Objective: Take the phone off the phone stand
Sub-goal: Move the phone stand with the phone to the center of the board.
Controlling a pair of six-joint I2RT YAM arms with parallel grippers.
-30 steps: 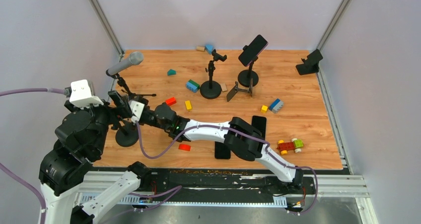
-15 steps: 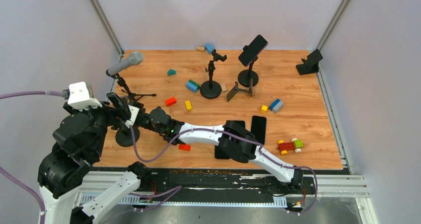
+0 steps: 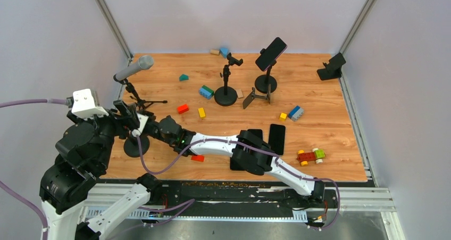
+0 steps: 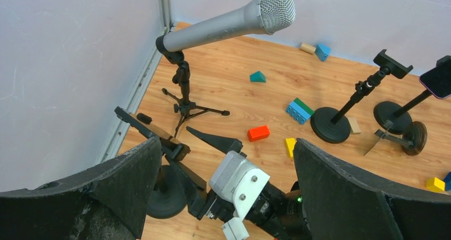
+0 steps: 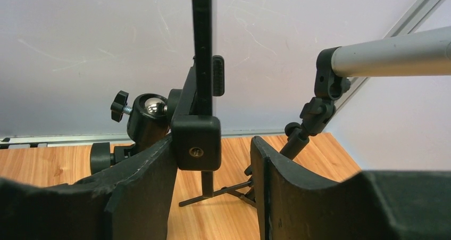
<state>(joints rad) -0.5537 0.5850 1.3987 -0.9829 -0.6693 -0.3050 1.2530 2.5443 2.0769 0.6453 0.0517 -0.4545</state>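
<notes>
Two arms meet at the near left corner of the bench (image 3: 330, 107), where the phone (image 5: 202, 38) sits clamped in the phone stand (image 5: 195, 142). The right arm is the one placed to take it, having reached across from its own side. In the right wrist view the phone is edge-on, a thin dark slab with its long axis running straight up between the two fingers. It lies directly ahead of the right gripper (image 5: 213, 144).

That gripper is open and has hold of nothing. One finger stands on each side of the stand's clamp block, the left one just beside it or perhaps touching; the view does not settle which. The phone's flat faces appear to look toward the finger pads, so closing should land on the faces rather than the thin edges. The fingers sit low, level with the clamp rather than the phone body. A close from there would probably catch the clamp, and a small rise seems needed first.

The left gripper (image 4: 226, 144) is spread wide and empty, hanging above and behind the stand. From its camera the phone (image 4: 146, 127) shows as a tilted slab over the round base. The microphone (image 4: 228, 22) on its tripod stands just beyond and close to any path lifting the phone out.
</notes>
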